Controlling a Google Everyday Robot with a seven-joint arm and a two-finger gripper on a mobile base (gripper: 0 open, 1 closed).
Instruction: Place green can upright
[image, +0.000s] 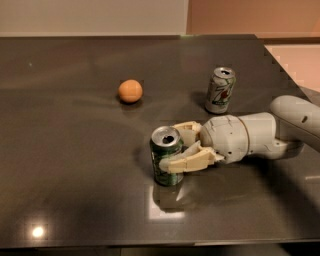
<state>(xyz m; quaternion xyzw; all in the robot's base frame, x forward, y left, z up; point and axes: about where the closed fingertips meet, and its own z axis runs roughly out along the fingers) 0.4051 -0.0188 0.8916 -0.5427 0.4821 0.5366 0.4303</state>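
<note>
The green can (164, 176) stands upright on the dark table (75, 165), right of centre and toward the front, with its opened silver top showing. My gripper (172, 149) reaches in from the right. Its cream fingers (192, 161) lie on either side of the can, one along the near side and one behind it. They are opening around the can. The white arm (260, 135) runs off to the right edge.
A pale whitish can with green and red markings (220, 90) stands upright behind the gripper. An orange ball (130, 91) lies to the back left. The table's right edge (295, 90) runs close to the arm.
</note>
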